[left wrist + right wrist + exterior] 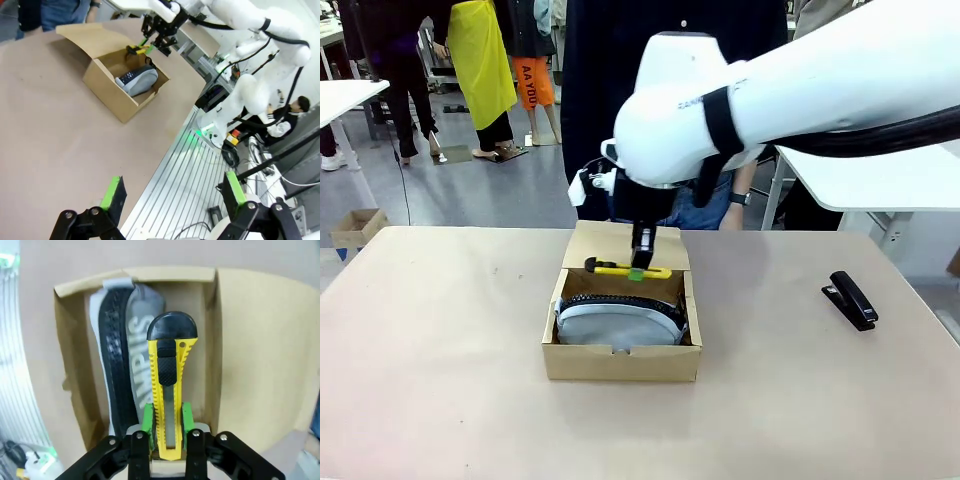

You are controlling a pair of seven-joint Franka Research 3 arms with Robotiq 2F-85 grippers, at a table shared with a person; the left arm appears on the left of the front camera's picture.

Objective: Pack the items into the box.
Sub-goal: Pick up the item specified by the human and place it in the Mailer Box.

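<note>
Beige table (440,400) across the whole front view, matte, with a person (605,90) in dark clothes at the far edge. White right arm (800,90) next in bulk, stretched in from the right side and bent down over the table's middle. Below it, plain brown cardboard box (620,362), shallow, lid flap (620,243) laid back toward the person, interior open to the top. Inside, soft grey pouch (620,325) along the near wall, black zipper strip (620,302) uppermost, white lettering on its side in the right wrist view; takes up most of the floor and leaves a narrow strip free along the hinge wall. Well apart from the box, over the table's edge, left gripper (173,192), jaws spread wide with nothing between the green pads (112,192). Above the box's far half, right gripper (641,262), fingers (146,417) clamped on the yellow-and-black utility knife (615,269) near its tail end. Knife level, parallel to the hinge wall, over the free strip between pouch and wall; clear of the box floor. Black stapler (850,298) off to the right on the table, well apart from the box.
</note>
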